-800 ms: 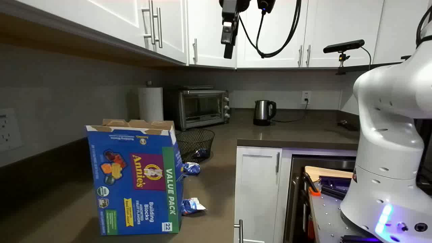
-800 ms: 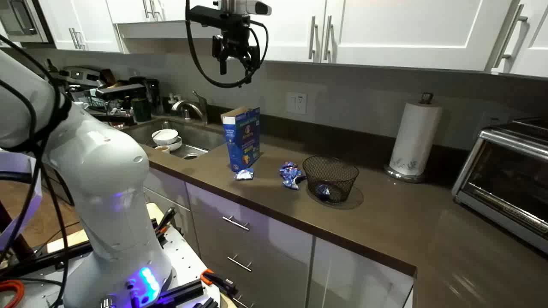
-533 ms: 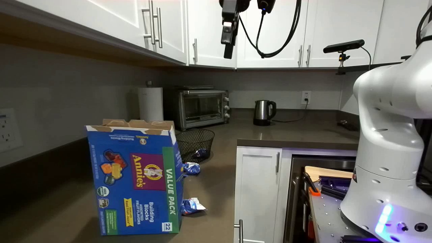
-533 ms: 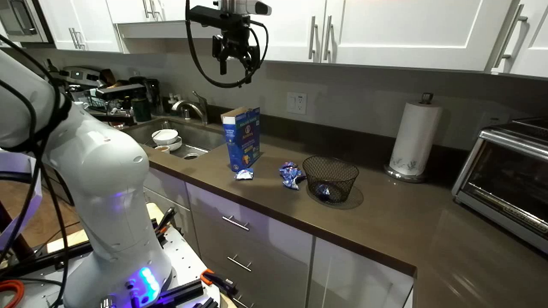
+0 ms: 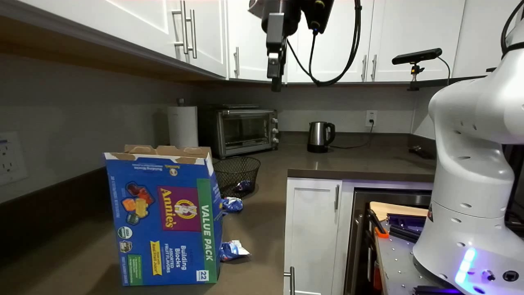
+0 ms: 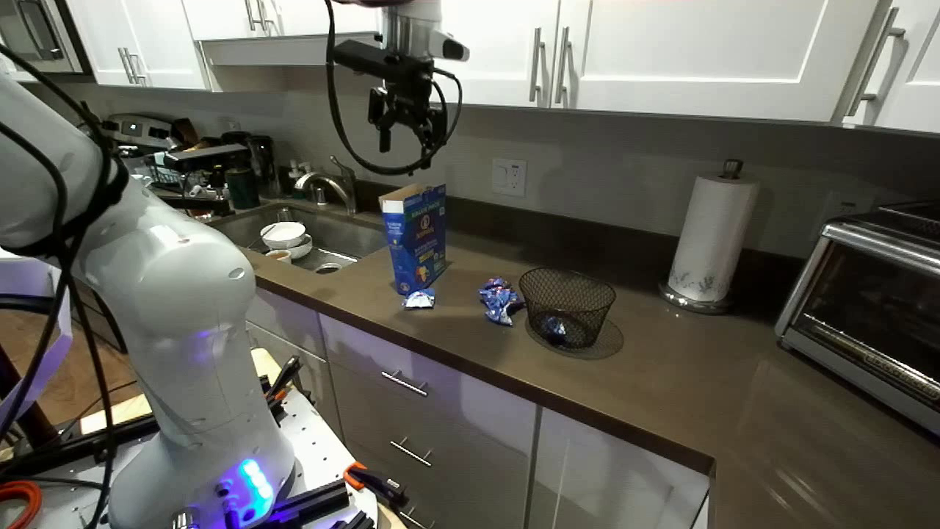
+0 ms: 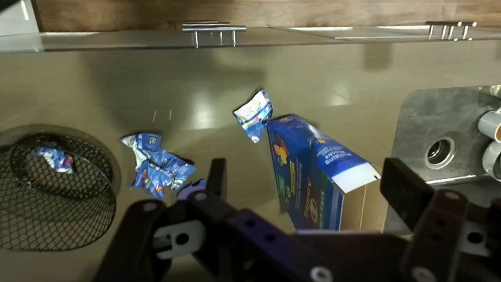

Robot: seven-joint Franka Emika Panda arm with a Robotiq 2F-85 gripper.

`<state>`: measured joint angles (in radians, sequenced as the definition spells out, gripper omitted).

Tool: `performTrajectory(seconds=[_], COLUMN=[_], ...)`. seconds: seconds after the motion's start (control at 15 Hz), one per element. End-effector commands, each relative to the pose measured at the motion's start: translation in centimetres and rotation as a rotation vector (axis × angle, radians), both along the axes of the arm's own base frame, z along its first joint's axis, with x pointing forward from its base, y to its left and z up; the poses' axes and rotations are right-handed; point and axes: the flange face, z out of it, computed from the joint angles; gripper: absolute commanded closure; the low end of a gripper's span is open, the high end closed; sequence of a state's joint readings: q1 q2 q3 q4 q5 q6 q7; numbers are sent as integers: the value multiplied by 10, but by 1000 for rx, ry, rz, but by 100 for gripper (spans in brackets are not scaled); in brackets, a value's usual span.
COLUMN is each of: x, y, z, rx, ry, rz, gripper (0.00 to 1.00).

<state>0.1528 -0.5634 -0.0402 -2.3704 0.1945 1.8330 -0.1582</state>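
Wrist view puts the bench (image 7: 313, 78) beneath you, with the sink (image 7: 419, 117) set into it toward that picture's right edge. Next in size is the box (image 7: 313, 168): it stands upright on the bench, top open, and appears framed by the pincer (image 7: 309, 182), yet both exterior views show the pincer hanging well above it. Apart from the box along the bench stands the basket (image 6: 569, 301), black wire mesh. Your pincer is spread wide, holding nothing and touching nothing, so you look to be at the approach stage, before any grip. Smallest, and blue: a single packet (image 7: 254, 115) lies on the bench at the box's foot, and whether it touches the box you can't tell; a heap (image 7: 156, 162) of crumpled ones lies between box and basket, too jumbled to count; another packet (image 7: 56, 158) lies in the basket. From here, a grip on anything would call for you to pick one target, line up over it and come down a good way. At the single packet, you would want to keep clear of the box's wall; at the heap, to pinch one piece only and mind the basket just beside it.
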Motion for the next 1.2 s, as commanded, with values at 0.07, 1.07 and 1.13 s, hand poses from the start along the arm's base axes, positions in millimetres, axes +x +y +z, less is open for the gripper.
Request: performTrajectory(seconds=[0.07,1.07,1.13], x=[29,61,64], y=[17,86,91], z=[-79,-277,-285], rx=[39,-40,-49], ry=[76,142,123], rz=[39,276,284], gripper=[0,0,0])
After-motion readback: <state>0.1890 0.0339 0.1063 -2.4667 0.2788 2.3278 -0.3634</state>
